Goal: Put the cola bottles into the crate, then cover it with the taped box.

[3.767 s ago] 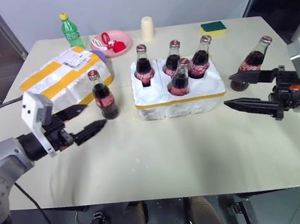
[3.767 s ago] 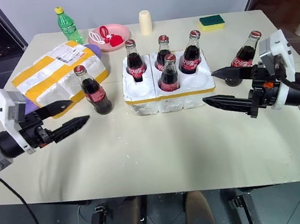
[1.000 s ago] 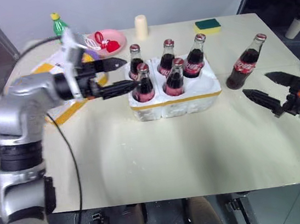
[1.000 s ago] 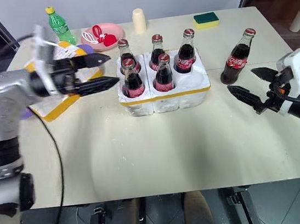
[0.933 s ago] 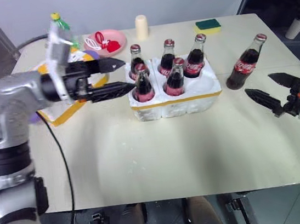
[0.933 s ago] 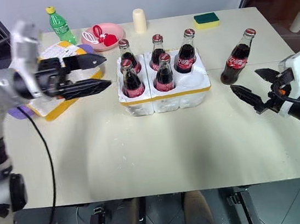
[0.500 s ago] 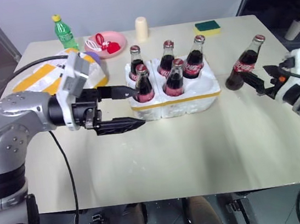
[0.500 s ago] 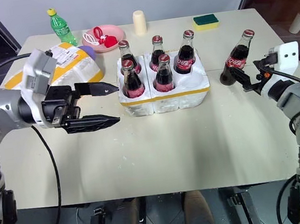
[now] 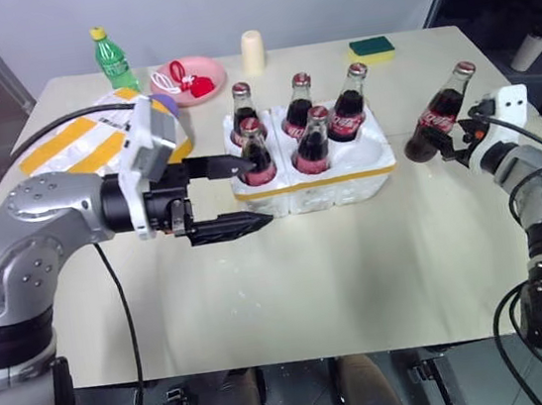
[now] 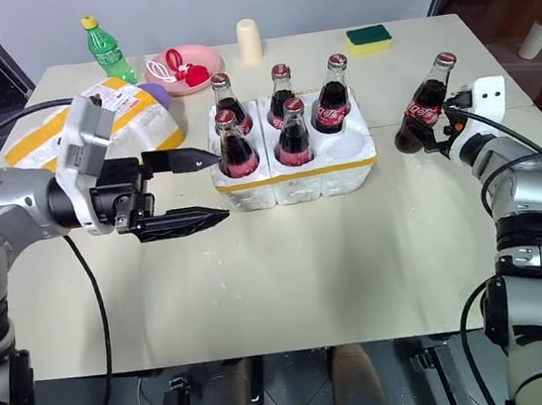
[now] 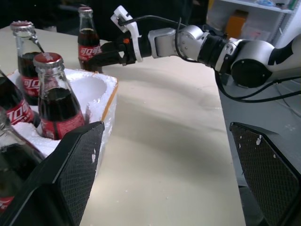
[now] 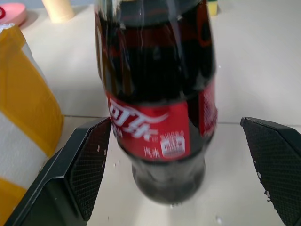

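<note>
Two open grippers: the left gripper (image 10: pixel 211 185) hovers wide beside the crate (image 10: pixel 297 174), which holds five cola bottles (image 10: pixel 235 145); farther right, the sixth bottle (image 10: pixel 422 105) stands between the right gripper (image 10: pixel 429 132)'s spread jaws, untouched.

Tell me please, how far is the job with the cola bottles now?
Done: five cola bottles stand in the crate. In hand: the right gripper is open around the sixth bottle, which stands on the table beside the crate, not yet gripped. The left gripper hangs open. Left: fill the empty front well, then cover with the taped box.
</note>
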Robot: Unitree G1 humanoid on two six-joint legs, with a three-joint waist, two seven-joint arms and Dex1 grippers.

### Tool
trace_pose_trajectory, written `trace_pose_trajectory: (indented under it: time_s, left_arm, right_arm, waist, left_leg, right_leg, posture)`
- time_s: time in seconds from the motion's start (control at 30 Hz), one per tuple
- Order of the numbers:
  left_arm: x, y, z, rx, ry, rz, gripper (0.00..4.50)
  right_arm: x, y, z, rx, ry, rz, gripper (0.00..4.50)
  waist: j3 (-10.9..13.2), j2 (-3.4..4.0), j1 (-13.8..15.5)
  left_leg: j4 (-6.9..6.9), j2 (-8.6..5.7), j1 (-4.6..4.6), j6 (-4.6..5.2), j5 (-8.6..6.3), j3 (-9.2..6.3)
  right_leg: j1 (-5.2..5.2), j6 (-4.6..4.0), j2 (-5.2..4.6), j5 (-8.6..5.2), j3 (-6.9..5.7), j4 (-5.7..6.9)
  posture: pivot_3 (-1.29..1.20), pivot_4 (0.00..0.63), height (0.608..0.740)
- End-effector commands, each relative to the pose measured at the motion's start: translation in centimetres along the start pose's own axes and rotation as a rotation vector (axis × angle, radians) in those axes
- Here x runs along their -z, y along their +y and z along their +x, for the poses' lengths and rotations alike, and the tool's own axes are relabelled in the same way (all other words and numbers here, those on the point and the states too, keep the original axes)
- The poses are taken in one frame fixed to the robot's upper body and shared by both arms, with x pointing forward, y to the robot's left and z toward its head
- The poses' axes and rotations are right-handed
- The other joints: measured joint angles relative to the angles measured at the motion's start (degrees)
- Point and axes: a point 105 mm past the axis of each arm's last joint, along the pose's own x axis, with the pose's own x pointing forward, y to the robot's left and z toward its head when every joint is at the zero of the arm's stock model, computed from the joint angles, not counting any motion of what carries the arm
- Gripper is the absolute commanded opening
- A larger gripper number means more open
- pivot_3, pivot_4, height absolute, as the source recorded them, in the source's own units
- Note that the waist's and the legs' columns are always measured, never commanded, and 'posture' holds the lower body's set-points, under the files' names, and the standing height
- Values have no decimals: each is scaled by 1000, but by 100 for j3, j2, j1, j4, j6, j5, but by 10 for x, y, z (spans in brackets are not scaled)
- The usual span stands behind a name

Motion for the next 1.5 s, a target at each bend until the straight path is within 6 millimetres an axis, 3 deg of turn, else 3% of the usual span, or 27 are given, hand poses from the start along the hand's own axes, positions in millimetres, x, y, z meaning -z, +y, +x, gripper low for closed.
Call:
trace_pose_trajectory:
  time_s: [0.03, 0.1, 0.13, 0.27, 0.37, 0.53, 0.67, 0.8, 1.0, 1.5]
  left_arm:
    - [-7, -2, -2, -7, -14, 48, 4470]
    - [-6, -1, -1, -8, -15, 49, 4470]
    - [-6, 0, -1, -9, -16, 51, 4495]
    - [-6, 2, 1, -11, -16, 53, 4500]
    - [-6, 3, 0, -15, -19, 51, 4500]
    - [-2, 9, -7, -59, -18, 31, 4500]
    - [3, 15, -17, -128, -13, 9, 4500]
    - [9, 16, -21, -155, -8, -1, 4500]
    - [7, 18, -19, -162, -22, 5, 4500]
    - [11, 24, -19, -184, -21, 25, 4500]
  right_arm:
    - [-22, 0, 5, -5, -79, -14, 4500]
    - [-23, 0, 7, -1, -87, -5, 4500]
    - [-24, 1, 8, -6, -92, -3, 4246]
    - [-25, 5, 8, -31, -106, -4, 2723]
    - [-30, 8, 6, -54, -127, -7, 2690]
    - [-77, 18, -15, -124, -273, -37, 2690]
    - [-123, 47, -45, -257, -375, -41, 2690]
    - [-143, 87, -69, -426, -399, -47, 2690]
    - [-127, 117, -69, -518, -288, -122, 2690]
    - [-66, 146, -32, -601, -41, -275, 2690]
  waist:
    - [0, 0, -1]
    - [0, 0, -4]
    - [0, 0, -4]
    - [0, 0, 0]
    - [1, 2, -9]
    - [15, 25, -13]
    - [38, 66, -26]
    - [39, 66, -39]
    - [36, 59, -32]
    - [36, 59, 20]
  left_leg:
    - [0, 0, 0, 0, 0, 0]
    - [-1, 0, 0, 0, 0, 0]
    - [-1, 0, 0, 0, 0, 0]
    - [-2, 0, 0, 0, 0, 0]
    - [-3, 0, 1, 0, 0, 1]
    - [-11, 0, 0, 0, 0, 1]
    - [-8, 0, -32, -1, 0, 4]
    - [-9, 1, -56, -1, 1, 1]
    - [10, 0, -55, 0, 1, 1]
    - [6, 0, -61, -1, 1, 2]
  right_leg:
    - [0, 0, 0, 0, 0, 0]
    - [0, 0, 0, 0, 0, 0]
    - [0, 0, 0, 0, 0, 0]
    - [0, 0, 0, 0, 0, 0]
    - [1, 0, 0, 0, 1, -1]
    - [-5, 0, 0, 0, 1, 0]
    - [-44, 1, 0, 1, 6, 10]
    - [-71, 1, 1, 0, 5, 18]
    - [-55, 1, 1, 1, 4, 6]
    - [-62, 1, 1, 1, 3, 7]
  posture:
    - [0, 150, 739]
    - [0, 150, 739]
    - [0, 150, 739]
    - [0, 150, 739]
    - [0, 150, 739]
    - [0, 150, 739]
    - [0, 150, 739]
    - [0, 150, 739]
    - [0, 150, 739]
    - [0, 150, 739]
